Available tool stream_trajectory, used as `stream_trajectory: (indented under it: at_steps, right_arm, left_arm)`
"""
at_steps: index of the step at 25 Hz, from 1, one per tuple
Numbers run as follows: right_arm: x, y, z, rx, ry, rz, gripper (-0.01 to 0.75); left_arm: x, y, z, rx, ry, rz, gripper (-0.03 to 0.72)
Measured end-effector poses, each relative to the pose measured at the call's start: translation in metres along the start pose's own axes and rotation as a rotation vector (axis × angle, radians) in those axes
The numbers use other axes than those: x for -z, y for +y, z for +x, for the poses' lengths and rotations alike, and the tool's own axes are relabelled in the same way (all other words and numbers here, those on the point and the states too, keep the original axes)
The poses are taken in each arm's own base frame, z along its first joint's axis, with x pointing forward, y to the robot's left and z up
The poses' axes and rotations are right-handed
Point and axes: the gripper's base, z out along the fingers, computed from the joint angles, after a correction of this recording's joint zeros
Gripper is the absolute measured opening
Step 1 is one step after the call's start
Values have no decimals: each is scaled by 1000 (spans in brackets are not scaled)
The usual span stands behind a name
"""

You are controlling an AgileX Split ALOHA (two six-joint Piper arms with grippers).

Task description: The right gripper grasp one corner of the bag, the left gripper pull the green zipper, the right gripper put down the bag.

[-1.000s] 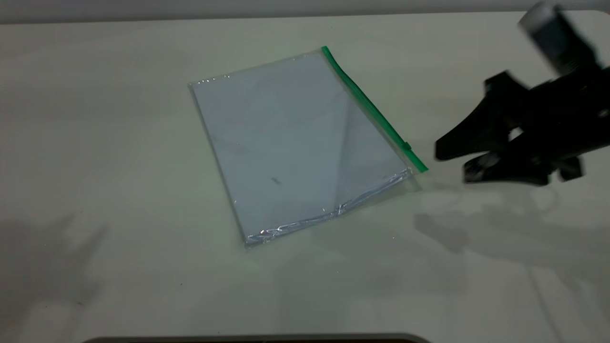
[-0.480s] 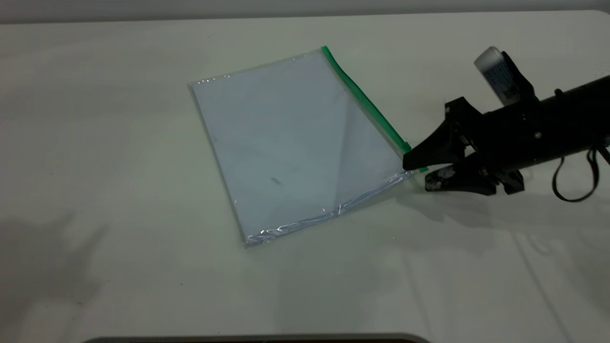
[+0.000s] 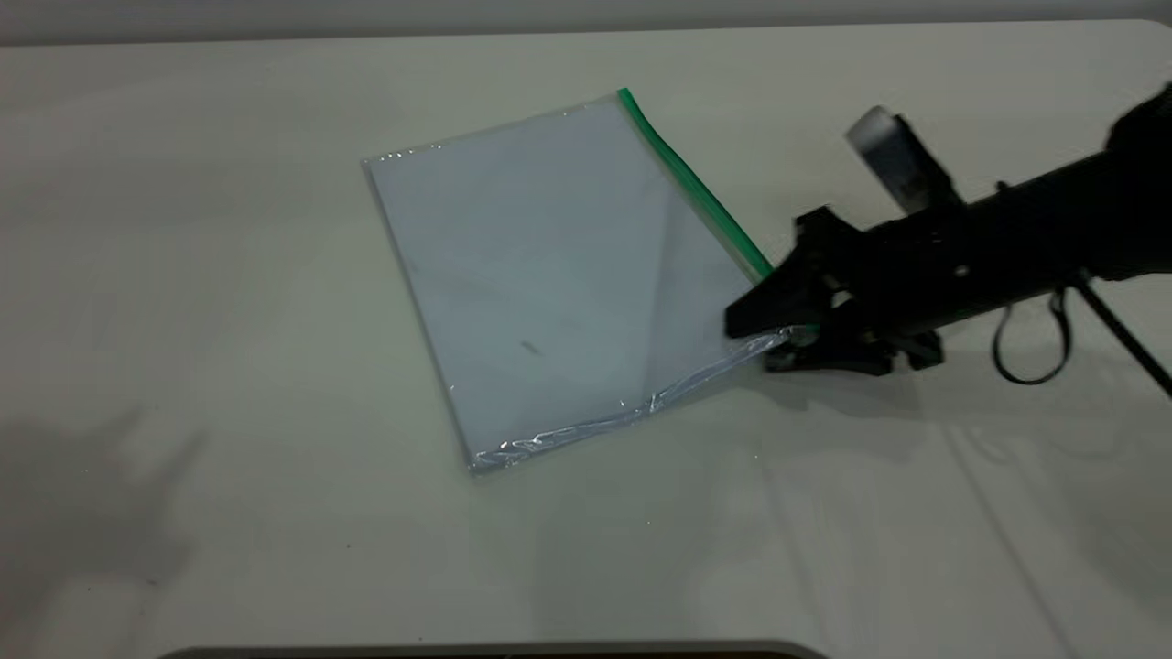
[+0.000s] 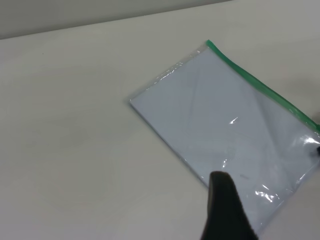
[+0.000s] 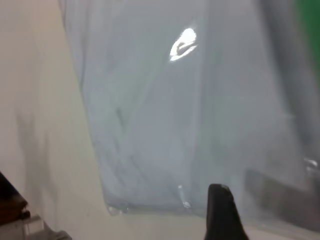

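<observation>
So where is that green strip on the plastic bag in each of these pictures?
Exterior view: the green zipper runs along the bag's edge toward the right gripper.
Left wrist view: same strip.
Right wrist view: a green blur at the frame's edge.
Shared landmark: the bag's white sheet.

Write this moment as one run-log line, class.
stage: corner grasp | right claw: open, straddling bag corner beside green zipper | left claw: hovering off bag | bag: flat on table

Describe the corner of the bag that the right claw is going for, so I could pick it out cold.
On the pale table lies one clear bag with a white sheet inside. Follow its green zipper strip toward the right claw; the corner of the bag is where that strip meets the crinkled, shiny side seam. It is the only corner between the claw's jaws.
</observation>
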Motion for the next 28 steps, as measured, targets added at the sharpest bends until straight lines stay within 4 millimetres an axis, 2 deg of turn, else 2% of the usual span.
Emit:
stream_trajectory:
  at_steps: [3, 6, 8, 11, 12, 16, 19, 22, 25, 27, 28]
  right_arm:
    - [-4, 6, -5, 27, -5, -6, 486]
    - [-5, 5, -5, 29, -5, 10, 406]
    - [-5, 4, -5, 29, -5, 15, 302]
    - [-5, 5, -5, 34, -5, 14, 88]
    - [-5, 5, -5, 35, -4, 6, 45]
    - [-4, 16, -2, 69, 26, -111, 34]
    - [5, 32, 8, 199, 180, -207, 34]
    - [27, 34, 12, 317, 377, -97, 34]
    - [63, 27, -24, 382, 344, 124, 34]
    - [86, 36, -66, 401, 185, 205, 34]
    - [91, 44, -80, 410, 128, 212, 34]
  left_arm:
    - [0, 0, 0, 1, 0, 0, 517]
    - [0, 0, 0, 1, 0, 0, 517]
    - [0, 0, 0, 1, 0, 0, 517]
    - [0, 0, 0, -2, 0, 0, 517]
    - [0, 0, 0, -4, 0, 0, 517]
    - [0, 0, 0, -4, 0, 0, 517]
    - [0, 0, 0, -4, 0, 0, 517]
    - [0, 0, 0, -4, 0, 0, 517]
    - [-1, 1, -1, -5, -5, -8, 517]
    - [-4, 3, -2, 4, -9, -14, 517]
    - [-8, 5, -4, 16, -9, -8, 517]
